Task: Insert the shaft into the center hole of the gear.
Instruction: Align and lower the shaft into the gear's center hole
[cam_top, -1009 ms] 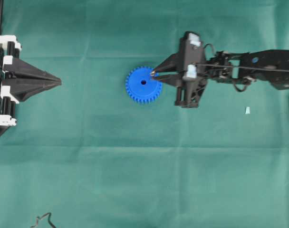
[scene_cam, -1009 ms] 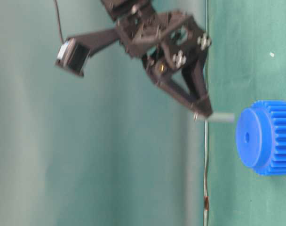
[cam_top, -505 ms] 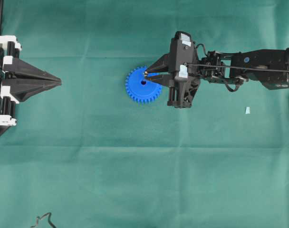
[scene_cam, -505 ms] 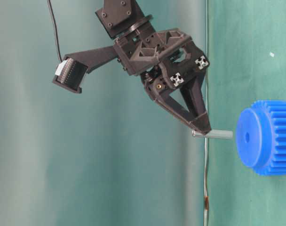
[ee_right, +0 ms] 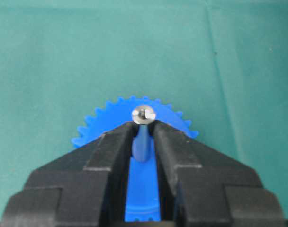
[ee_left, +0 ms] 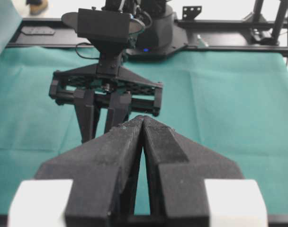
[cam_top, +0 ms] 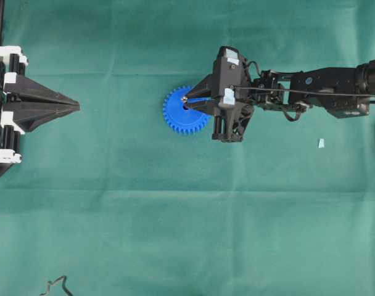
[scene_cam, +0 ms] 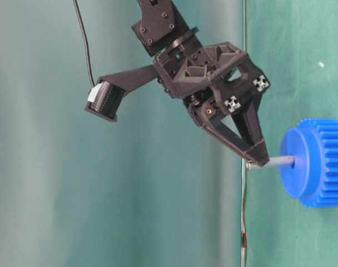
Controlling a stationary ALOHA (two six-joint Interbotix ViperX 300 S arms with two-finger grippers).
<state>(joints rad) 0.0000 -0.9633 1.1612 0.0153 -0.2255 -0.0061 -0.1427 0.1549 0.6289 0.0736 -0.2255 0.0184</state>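
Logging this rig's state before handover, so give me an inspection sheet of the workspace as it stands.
Surface: green cloth, creased.
Job's things: shaft level with the center hole, its tip at the gear face.
Clutter: pale scrap on the cloth's right side.
Grippers: right gripper shut on the shaft; left gripper shut, empty, far from the gear.
Cables: dark cable end at the bottom edge.
Surroundings: black frame behind the cloth.
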